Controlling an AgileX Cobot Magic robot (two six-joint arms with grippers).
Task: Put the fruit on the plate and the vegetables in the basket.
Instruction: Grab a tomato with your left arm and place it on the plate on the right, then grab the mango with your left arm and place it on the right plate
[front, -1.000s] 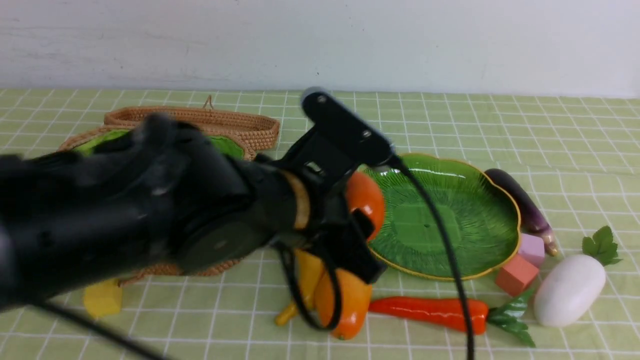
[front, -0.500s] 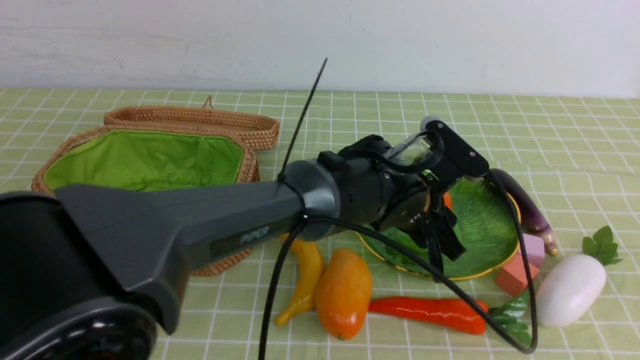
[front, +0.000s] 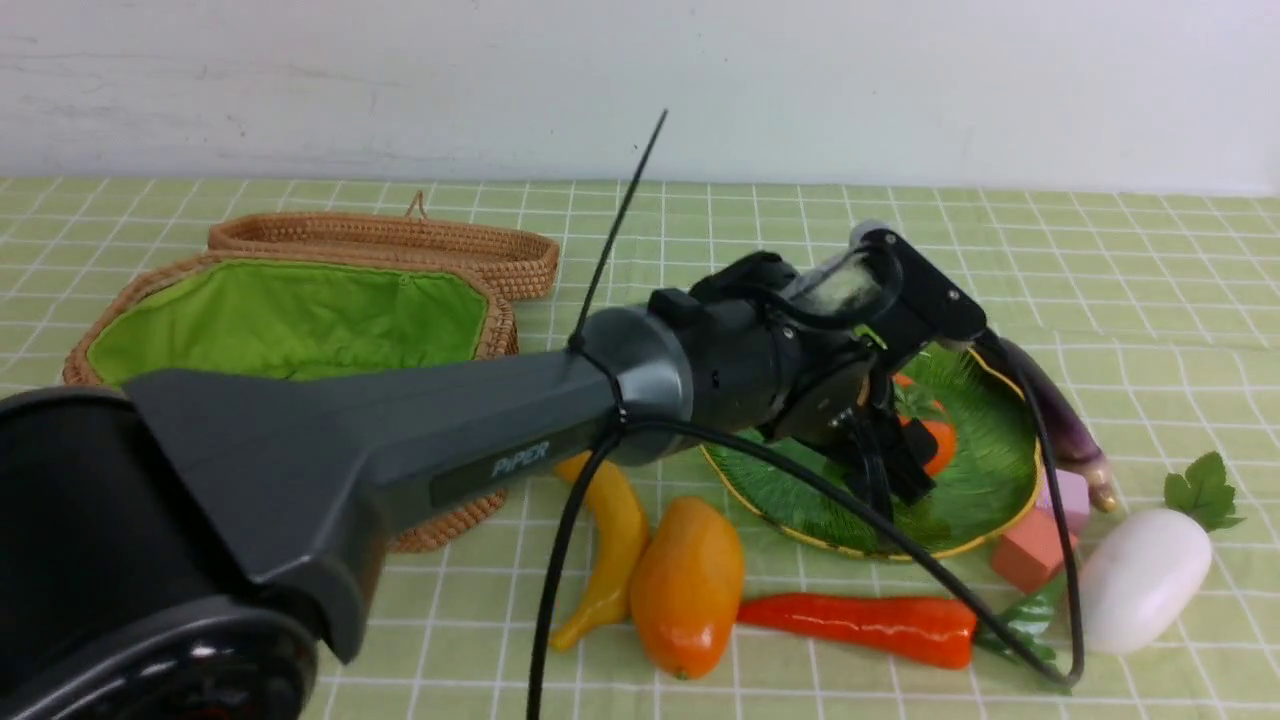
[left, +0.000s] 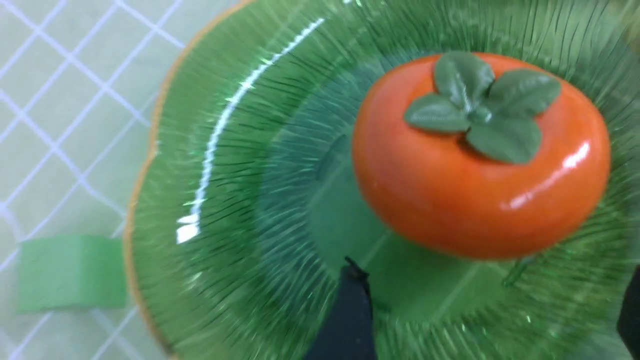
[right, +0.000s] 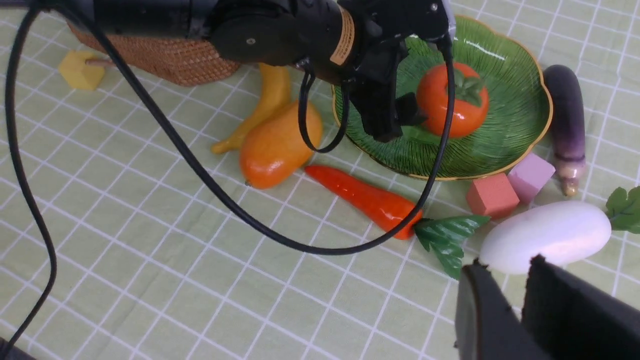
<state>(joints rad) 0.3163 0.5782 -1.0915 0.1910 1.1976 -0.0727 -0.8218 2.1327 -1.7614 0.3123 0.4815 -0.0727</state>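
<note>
The orange-red persimmon (left: 480, 155) sits upright on the green plate (front: 985, 470), free of the fingers. My left gripper (left: 492, 300) hovers over the plate just beside it, open, nothing between the jaws. The banana (front: 610, 540) and mango (front: 688, 585) lie together in front of the basket (front: 290, 320), whose green lining is bare. The carrot (front: 860, 625) lies in front of the plate, the white radish (front: 1140, 580) at the right, the purple eggplant (front: 1060, 410) along the plate's right rim. My right gripper (right: 506, 265) hangs near the radish, narrowly open and empty.
The basket lid (front: 400, 240) lies behind the basket. A salmon cube (front: 1033, 550) and a lilac cube (front: 1062, 498) sit by the plate's right edge, a green cube (left: 70, 272) beside its rim, a yellow cube (right: 80, 70) by the basket. The left arm's cable (right: 325, 247) loops above the carrot.
The left arm swung right from in front of the basket to the plate with the persimmon. Its jaws then opened and the persimmon now rests on the plate.
</note>
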